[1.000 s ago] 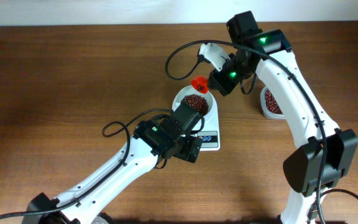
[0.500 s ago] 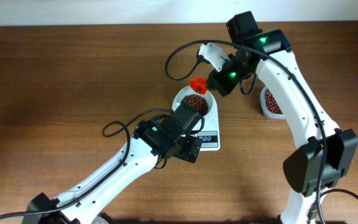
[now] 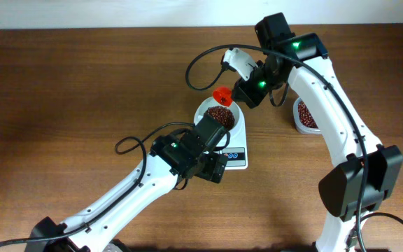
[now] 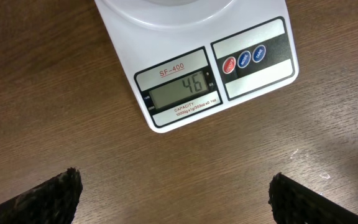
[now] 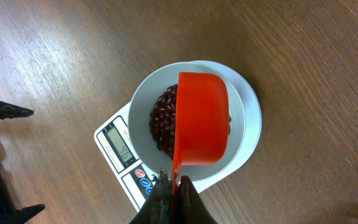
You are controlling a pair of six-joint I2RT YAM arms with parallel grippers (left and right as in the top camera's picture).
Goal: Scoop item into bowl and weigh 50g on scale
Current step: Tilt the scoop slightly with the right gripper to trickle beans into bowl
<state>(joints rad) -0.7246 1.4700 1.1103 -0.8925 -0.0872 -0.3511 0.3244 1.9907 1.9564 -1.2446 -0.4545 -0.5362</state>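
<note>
The white bowl (image 5: 140,102) stands on the white scale (image 4: 247,74) and holds a heap of dark red-brown beans (image 5: 162,121). The scale's display (image 4: 182,89) reads 46. My right gripper (image 5: 174,185) is shut on the handle of a red scoop (image 5: 202,118), which hangs tilted over the bowl. In the overhead view the scoop (image 3: 222,93) sits at the bowl's (image 3: 207,107) far rim. My left gripper (image 4: 176,194) is open above the bare table just in front of the scale, with nothing between its fingers (image 4: 58,196).
A clear plastic container (image 3: 305,116) with more beans stands to the right of the scale, partly behind my right arm. A black cable (image 3: 201,66) loops above the table behind the bowl. The left arm (image 3: 138,189) stretches from the near edge toward the scale.
</note>
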